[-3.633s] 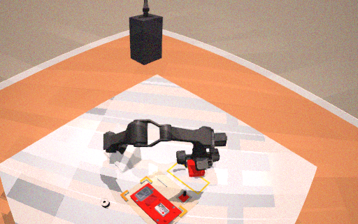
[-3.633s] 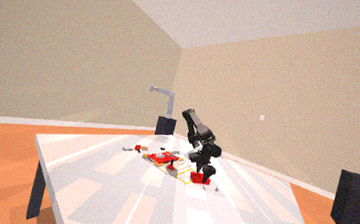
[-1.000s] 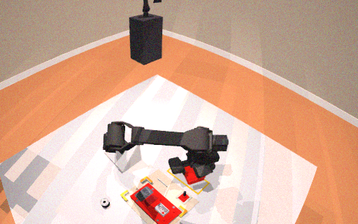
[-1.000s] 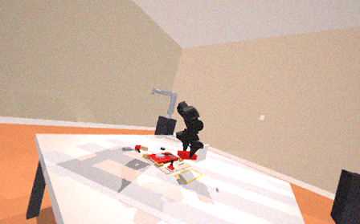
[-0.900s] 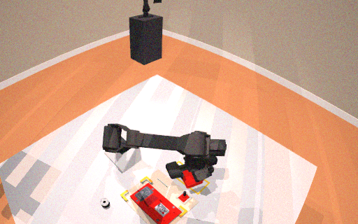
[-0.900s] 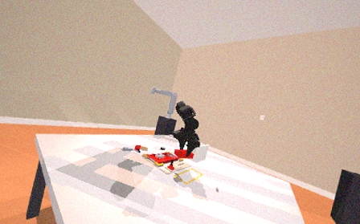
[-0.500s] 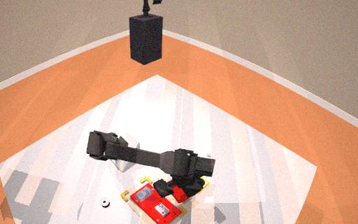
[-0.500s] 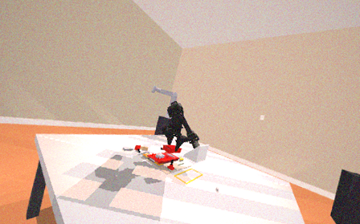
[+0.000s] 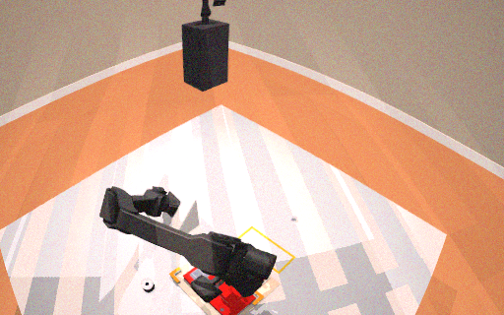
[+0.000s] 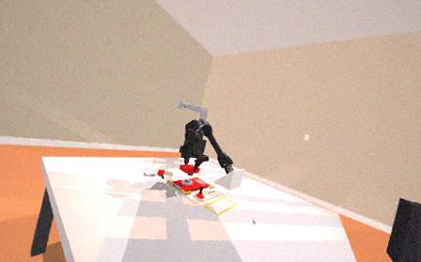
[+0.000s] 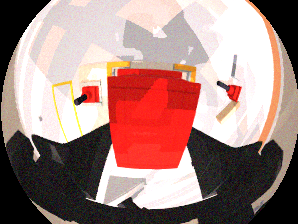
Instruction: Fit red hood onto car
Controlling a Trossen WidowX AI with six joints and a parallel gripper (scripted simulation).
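The red hood [image 10: 189, 169] [image 11: 150, 112] is held off the table between the fingers of my gripper [image 10: 191, 164] [image 11: 150, 127], which is shut on it. In the wrist view its broad red face fills the middle. The red chassis [image 10: 197, 184] [image 11: 150, 74] [image 9: 222, 309] sits in the jig with yellow corners [image 9: 175, 276] [image 11: 118, 65]. The hood is above the chassis's level, with a gap below it in the exterior view; how well it lines up is unclear. The grey engine block [image 10: 186, 182] shows on the deck. Pegs and corner holes cannot be made out.
A small red block with a black handle [image 10: 200, 195] [image 11: 92, 94] stands beside the jig, near a yellow outline [image 9: 273, 241] [image 10: 227, 210]. Another red piece [image 10: 161, 173] [image 11: 234, 93] lies on the opposite side. A black-and-white wheel [image 9: 148, 284] lies near the arm.
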